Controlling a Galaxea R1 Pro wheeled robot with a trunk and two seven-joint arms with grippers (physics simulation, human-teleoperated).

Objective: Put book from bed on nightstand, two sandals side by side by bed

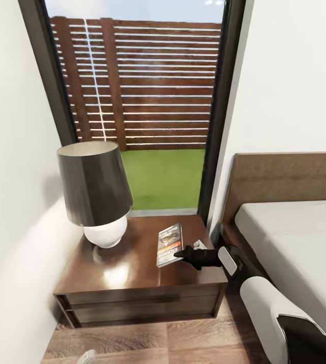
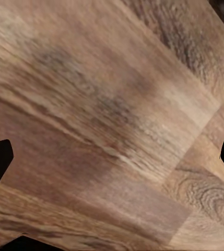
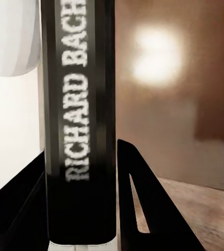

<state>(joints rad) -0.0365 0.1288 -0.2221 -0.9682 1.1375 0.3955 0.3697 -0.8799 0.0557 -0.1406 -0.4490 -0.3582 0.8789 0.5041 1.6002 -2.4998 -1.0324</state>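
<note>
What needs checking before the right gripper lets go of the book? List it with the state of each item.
1. Book over the nightstand top: ok, it lies on the right half of the top, clear of the front edge.
2. Book flat on the wood: cannot tell; the head view suggests it, but contact is not plain.
3. Right gripper on the book: ok, the right wrist view shows its spine between the two fingers.
4. Clearance from the lamp: ok, the lamp stands on the left half, apart from the book.
5. Left gripper free: ok, open above the wooden floor, holding nothing.
</note>
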